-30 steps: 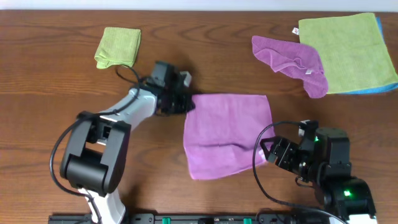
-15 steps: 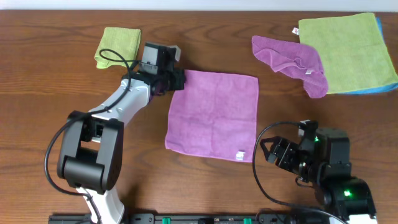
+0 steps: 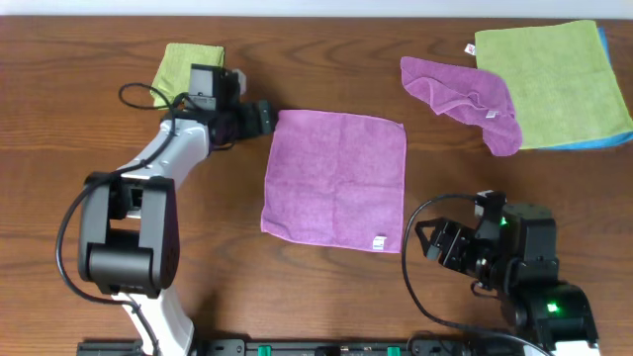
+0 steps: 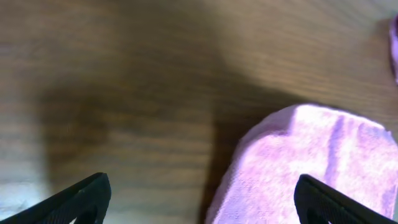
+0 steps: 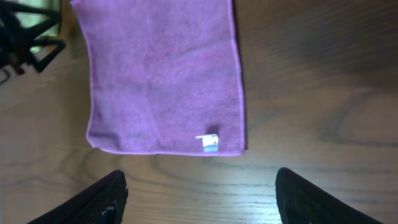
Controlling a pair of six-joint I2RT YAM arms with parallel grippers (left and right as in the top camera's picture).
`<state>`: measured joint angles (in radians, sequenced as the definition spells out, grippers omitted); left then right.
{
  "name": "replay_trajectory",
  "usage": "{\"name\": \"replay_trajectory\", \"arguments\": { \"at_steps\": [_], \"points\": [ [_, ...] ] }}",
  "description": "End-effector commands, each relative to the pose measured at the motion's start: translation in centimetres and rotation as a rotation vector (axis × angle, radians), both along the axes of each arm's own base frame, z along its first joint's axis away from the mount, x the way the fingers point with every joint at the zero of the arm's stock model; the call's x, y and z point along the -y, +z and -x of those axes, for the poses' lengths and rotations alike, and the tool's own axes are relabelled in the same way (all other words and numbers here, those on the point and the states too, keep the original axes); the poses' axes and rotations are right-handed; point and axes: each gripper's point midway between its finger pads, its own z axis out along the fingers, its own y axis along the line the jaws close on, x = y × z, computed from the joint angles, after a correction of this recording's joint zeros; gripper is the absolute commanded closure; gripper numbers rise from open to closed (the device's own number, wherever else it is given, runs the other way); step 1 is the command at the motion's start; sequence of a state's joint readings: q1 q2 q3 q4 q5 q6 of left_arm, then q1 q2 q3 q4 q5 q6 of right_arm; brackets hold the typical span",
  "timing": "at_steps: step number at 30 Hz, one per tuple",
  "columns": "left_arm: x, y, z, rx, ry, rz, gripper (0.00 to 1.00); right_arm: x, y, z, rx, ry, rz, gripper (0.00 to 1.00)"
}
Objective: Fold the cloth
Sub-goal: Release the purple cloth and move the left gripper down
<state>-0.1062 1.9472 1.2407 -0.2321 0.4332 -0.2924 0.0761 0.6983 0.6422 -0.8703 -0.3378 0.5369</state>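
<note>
The cloth (image 3: 336, 178) lies spread flat and square in the middle of the table, its white tag (image 3: 378, 241) at the near right corner. My left gripper (image 3: 265, 117) sits just off the cloth's far left corner with its jaws wide open. In the left wrist view that corner of the cloth (image 4: 311, 149) lies below the gripper (image 4: 205, 202), nearer the right finger, with nothing pinched. My right gripper (image 3: 423, 240) hovers open above the table beside the tag corner. The right wrist view shows the cloth (image 5: 161, 74) and tag (image 5: 210, 143) ahead of the gripper (image 5: 199, 199).
A rumpled purple cloth (image 3: 465, 94) lies at the far right, next to a large green cloth (image 3: 549, 84) stacked over a blue one (image 3: 608, 141). A small folded green cloth (image 3: 188, 71) sits at the far left, right behind my left wrist.
My left gripper pulled the cloth's corner up and to the left, spreading the cloth flat, then opened and let go. The right arm has not moved.
</note>
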Motion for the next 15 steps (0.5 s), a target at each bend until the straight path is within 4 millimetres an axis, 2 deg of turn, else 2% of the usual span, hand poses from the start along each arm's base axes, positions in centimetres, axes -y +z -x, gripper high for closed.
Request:
{"name": "replay_trajectory", "arguments": {
  "at_steps": [1, 5, 10, 15],
  "points": [
    [-0.4, 2.5, 0.1, 0.010, 0.000, 0.034, 0.05, 1.2, 0.6, -0.6, 0.036, -0.032, 0.070, 0.23],
    [-0.1, 2.7, 3.4, -0.115, -0.025, 0.074, 0.05, 1.5, -0.6, -0.7, 0.004, -0.041, 0.085, 0.23],
    [0.4, 1.6, 8.3, -0.332, -0.049, 0.119, 0.04, 1.3, -2.2, -1.2, -0.037, -0.032, 0.078, 0.24],
    [0.8, 0.8, 11.9, -0.480, -0.055, 0.158, 0.04, 0.7, -2.5, -2.1, -0.038, -0.017, 0.052, 0.25]
  ]
}}
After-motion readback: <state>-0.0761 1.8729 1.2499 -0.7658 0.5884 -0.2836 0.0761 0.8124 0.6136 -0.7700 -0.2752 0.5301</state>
